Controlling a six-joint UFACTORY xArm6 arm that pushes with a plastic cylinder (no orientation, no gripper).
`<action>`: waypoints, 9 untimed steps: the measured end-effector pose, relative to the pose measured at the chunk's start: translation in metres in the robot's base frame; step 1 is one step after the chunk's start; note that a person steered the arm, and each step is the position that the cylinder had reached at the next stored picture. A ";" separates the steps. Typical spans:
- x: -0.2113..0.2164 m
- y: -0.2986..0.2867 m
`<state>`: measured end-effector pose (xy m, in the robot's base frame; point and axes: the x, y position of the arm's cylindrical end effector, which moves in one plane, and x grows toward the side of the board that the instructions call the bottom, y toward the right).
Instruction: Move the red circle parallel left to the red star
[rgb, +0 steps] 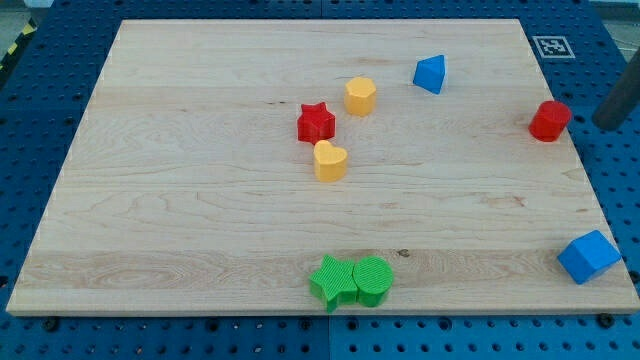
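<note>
The red circle (549, 120) stands near the wooden board's right edge. The red star (316, 122) lies near the board's middle, far to the circle's left at about the same height in the view. My tip (603, 123) is the end of a dark rod that enters from the view's right edge. It sits just right of the red circle, off the board's edge, with a small gap between them.
A yellow hexagon (360, 96) lies up and right of the red star, and a yellow heart (329, 160) just below it. A blue triangle (430, 73) sits top centre-right. A blue block (588, 256) is at the bottom right. A green star (333, 281) touches a green circle (373, 280) at the bottom edge.
</note>
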<state>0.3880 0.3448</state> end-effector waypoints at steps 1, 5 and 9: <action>-0.015 -0.024; 0.031 -0.133; -0.067 -0.089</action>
<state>0.3214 0.2555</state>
